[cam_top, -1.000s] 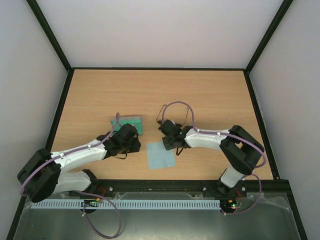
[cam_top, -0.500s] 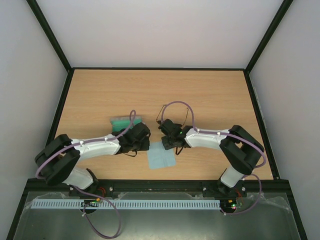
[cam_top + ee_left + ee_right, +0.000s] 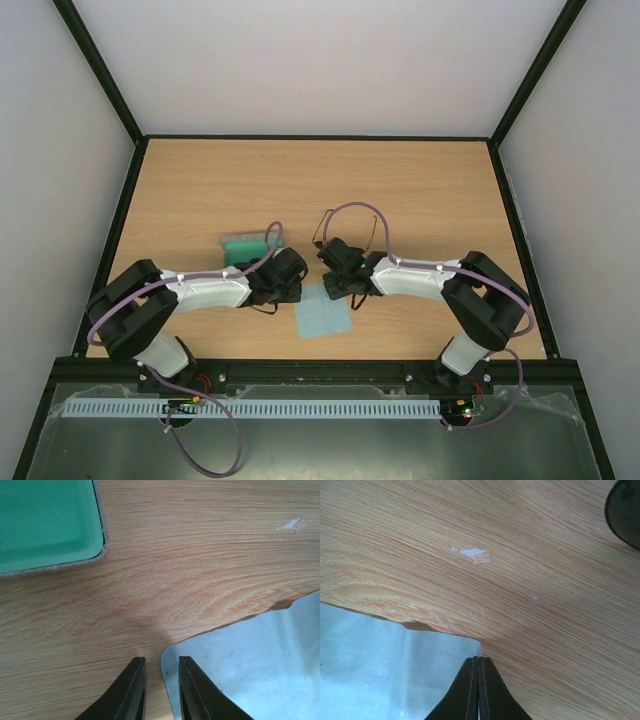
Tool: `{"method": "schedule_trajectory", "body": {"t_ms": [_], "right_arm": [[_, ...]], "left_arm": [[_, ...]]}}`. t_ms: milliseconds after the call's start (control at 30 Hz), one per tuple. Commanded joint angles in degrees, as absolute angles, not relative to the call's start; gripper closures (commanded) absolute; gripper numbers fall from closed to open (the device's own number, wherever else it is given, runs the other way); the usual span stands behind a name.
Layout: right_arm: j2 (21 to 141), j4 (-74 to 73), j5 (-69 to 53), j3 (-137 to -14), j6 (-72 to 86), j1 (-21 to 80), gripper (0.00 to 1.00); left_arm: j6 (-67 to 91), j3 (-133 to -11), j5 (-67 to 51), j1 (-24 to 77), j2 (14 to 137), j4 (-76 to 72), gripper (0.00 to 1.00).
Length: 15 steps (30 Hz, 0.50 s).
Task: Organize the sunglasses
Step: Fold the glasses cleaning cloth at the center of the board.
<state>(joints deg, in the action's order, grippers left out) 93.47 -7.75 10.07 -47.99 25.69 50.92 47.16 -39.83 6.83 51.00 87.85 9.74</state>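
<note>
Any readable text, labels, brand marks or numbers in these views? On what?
None readable in any view.
The case, cloth, sunglasses and table show no print.
The white slotted strip at the near edge shows no legible marks at this size.

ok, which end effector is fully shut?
The right end effector: closed tight, by the corner of the cloth. The left end effector shows a gap.

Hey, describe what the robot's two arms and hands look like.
Both arms, the left arm and right arm, have white link shells with black joints. A lilac cable loops along each. The left hand and right hand are black, with slim fingers tapering to points.
</note>
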Motion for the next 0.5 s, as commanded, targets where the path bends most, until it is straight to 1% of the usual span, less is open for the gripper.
{"method": "schedule_trajectory", "body": {"t_ms": [0,167,333,467], "right_arm": [[91.46,-8.88,9.60,-46.90,26.02,50.80,0.98],[90.93,-8.87,9.41,-46.53,26.10,50.85,0.98],[90.39,-8.88,9.29,-46.23,26.16,50.81,0.98],[89.75,-8.88,9.23,-45.90,26.27,50.82,0.98]], "left_arm": [[46.72,-41.42,8.20,51.43,89.21,9.42,0.81],[46.58,-41.36,7.84,51.52,90.47,8.94,0.84],[46.49,-41.29,7.56,51.71,91.13,8.78,0.97],[46.58,-41.13,7.56,51.77,91.32,8.70,0.98]]}}
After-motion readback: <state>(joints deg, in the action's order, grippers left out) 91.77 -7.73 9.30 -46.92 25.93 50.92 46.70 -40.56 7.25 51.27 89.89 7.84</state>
